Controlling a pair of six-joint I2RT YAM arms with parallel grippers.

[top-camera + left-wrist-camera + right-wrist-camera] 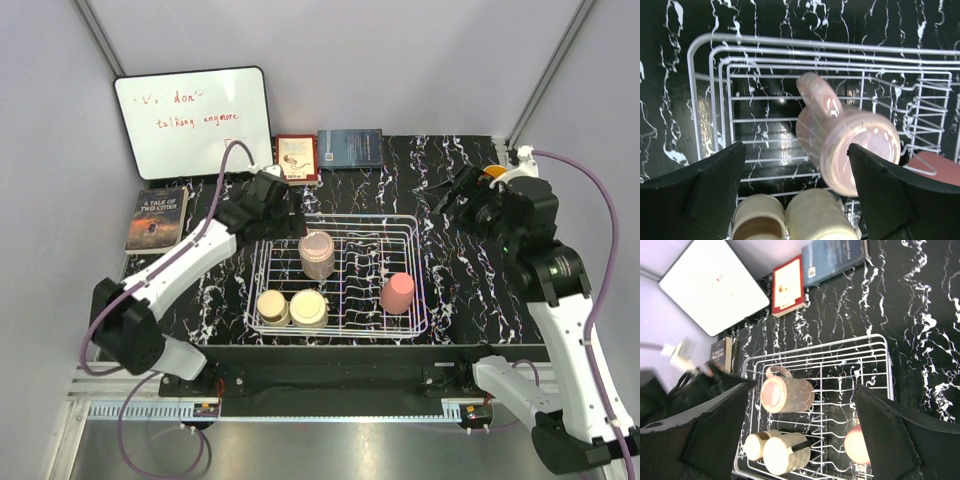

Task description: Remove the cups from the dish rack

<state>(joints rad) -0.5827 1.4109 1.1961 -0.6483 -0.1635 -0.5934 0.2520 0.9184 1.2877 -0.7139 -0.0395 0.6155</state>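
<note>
The white wire dish rack (415,228) sits mid-table. In it are a translucent pinkish mug (317,254), two cream cups (272,306) (309,308) and a pink tumbler (397,293). My left gripper (288,222) is open above the rack's far left corner. In the left wrist view (797,200) the pinkish mug (850,145) lies close to its right finger and the cream cups (757,220) (815,215) sit below between the fingers. My right gripper (452,200) is open and empty, high to the right of the rack (875,340). The pink tumbler is partly in view at the right edge of the left wrist view.
A whiteboard (195,120) leans at the back left. A red book (297,158) and a blue book (350,148) stand behind the rack. A dark book (157,218) lies at the left. A small orange and white thing (495,172) shows behind the right arm.
</note>
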